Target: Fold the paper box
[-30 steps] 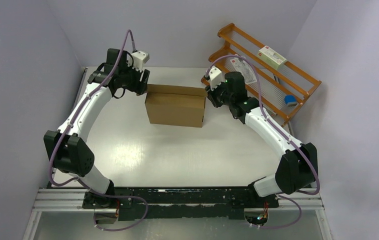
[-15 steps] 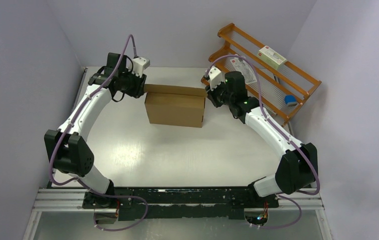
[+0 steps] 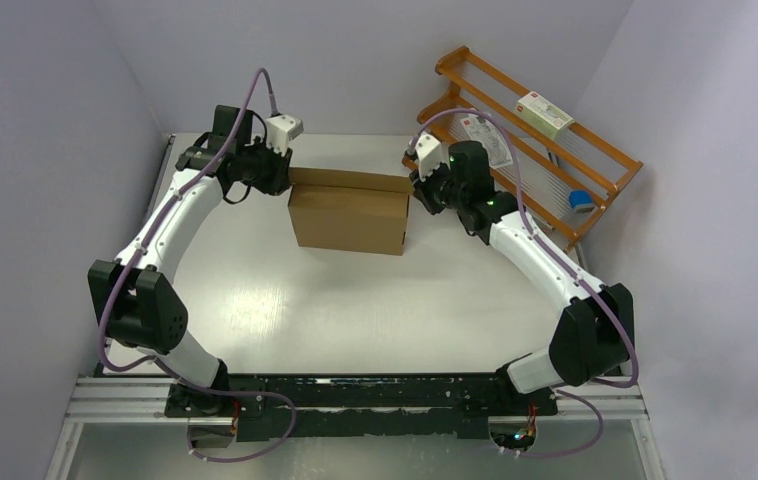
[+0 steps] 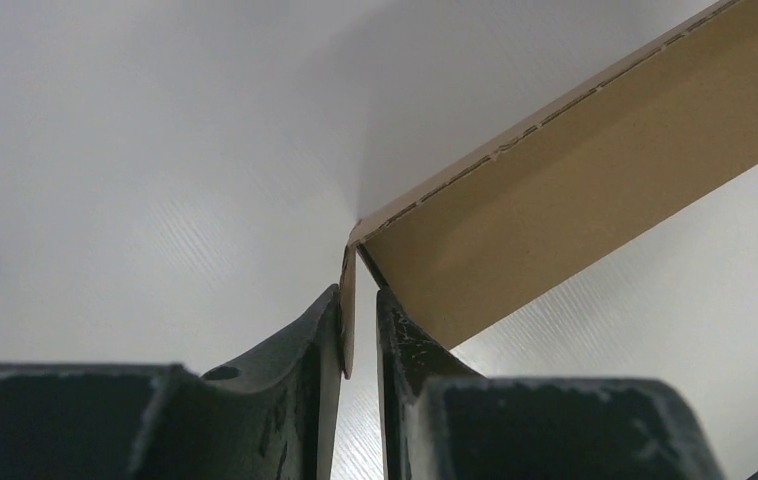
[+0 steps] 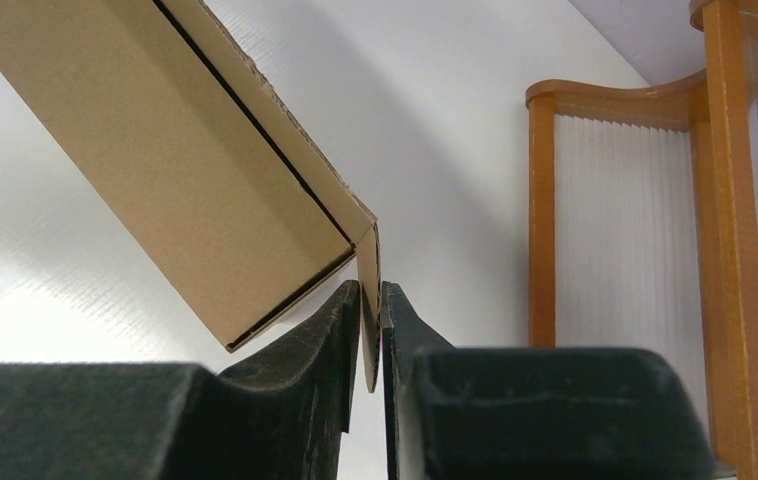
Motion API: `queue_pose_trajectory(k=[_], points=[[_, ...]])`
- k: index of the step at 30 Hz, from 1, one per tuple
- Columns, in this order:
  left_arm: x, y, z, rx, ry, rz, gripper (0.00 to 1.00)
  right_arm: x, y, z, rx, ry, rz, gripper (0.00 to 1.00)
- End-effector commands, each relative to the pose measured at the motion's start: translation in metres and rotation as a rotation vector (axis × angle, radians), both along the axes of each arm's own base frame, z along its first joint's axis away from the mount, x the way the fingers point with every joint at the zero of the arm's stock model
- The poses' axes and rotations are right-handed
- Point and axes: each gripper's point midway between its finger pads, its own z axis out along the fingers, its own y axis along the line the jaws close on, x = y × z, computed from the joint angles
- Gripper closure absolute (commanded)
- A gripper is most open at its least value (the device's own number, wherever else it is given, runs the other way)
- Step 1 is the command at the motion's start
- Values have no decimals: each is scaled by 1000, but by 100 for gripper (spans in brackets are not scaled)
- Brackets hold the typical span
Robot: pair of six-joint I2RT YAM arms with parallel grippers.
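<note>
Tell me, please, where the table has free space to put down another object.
The table is bare between the paper box and the arm bases. It is crowded at the far edge: left gripper and right gripper are at the box ends, beside the wooden rack.

White counter [image 3: 355,310] is carrying the brown paper box [image 3: 348,220] toward the back, wooden rack [image 3: 555,160] sitting at its right.

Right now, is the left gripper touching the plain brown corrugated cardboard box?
Touching. In the left wrist view, the left gripper has one finger against a thin corner flap of the cardboard box.
</note>
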Motion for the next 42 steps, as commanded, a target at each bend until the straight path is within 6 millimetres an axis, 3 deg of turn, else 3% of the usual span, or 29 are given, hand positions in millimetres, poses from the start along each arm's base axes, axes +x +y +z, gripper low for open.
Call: queue_pose_trajectory(k=[1,6,12,19,29,35,42], points=[[-4,-4,7,-24,-19,-43,77,4,-4,2,-26,-13,10,80],[-5,-6,9,-34,-16,-52,79,2,0,0,-21,-2,37,80],[-14,-16,21,-93,-24,-80,95,1,5,9,19,-4,47,93],[-27,-18,24,-116,7,37,95,4,11,12,60,41,5,100],[-31,-18,-3,-191,139,260,95,5,34,2,97,125,-117,100],[-24,-27,13,-260,77,308,94,4,52,-17,76,195,-231,100],[-29,-40,20,-288,51,300,93,-2,64,-20,114,246,-275,100]])
